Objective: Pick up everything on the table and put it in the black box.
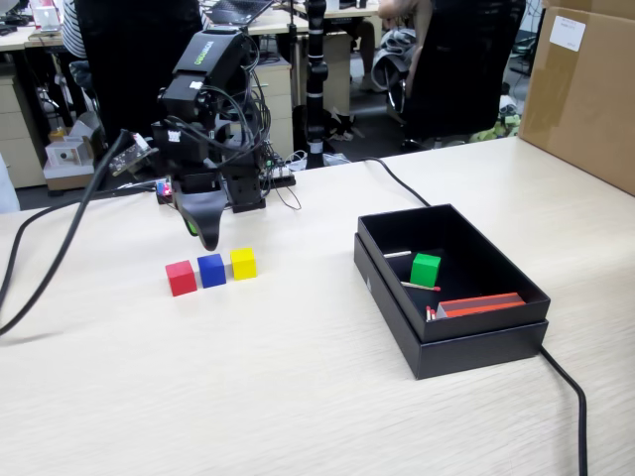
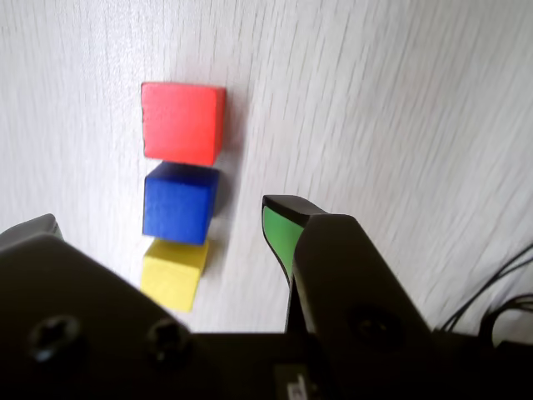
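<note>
Gripper (image 1: 206, 235) hangs just above the table (image 1: 298, 397), behind the cube row in the fixed view, holding nothing. Jaw state: can't tell; wrist view shows one green-padded finger (image 2: 283, 237) clearly, the other only as a dark corner at left.

Red cube (image 1: 181, 278), blue cube (image 1: 211, 270) and yellow cube (image 1: 243, 263) sit touching in a straight line, row axis running left-right in the fixed view (vertical in wrist view). Bare tabletop all around the row, box well apart to the right.

Green cube (image 1: 426, 269) lies inside the black box (image 1: 466, 347), near its middle, beside matchsticks (image 1: 419, 286) and a red-orange packet (image 1: 481, 305). A black cable (image 1: 571, 397) runs past the box's right corner.
</note>
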Tool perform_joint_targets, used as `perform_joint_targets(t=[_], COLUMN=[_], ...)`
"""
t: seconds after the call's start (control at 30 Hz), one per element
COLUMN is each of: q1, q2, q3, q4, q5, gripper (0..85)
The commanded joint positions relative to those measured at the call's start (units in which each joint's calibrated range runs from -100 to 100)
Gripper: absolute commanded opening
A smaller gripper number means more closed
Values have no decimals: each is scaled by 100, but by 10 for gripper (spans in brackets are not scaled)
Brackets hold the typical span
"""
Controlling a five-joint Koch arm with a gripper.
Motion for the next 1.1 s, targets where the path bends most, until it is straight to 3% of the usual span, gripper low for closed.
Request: perform_joint_targets(t=[0.0,0.17,0.57,0.77,0.97,1.07], q1=[-161,-337,-259,-239,-234,-230], q2=[278,1001,1746,1999,2056,2010], q3=[132,331,512,576,603,612], q4=[516,956,965,1336,1388,1414], q5=[-205,-391,-259,-220,-161,-107], gripper=[481,477,473,422,234,98])
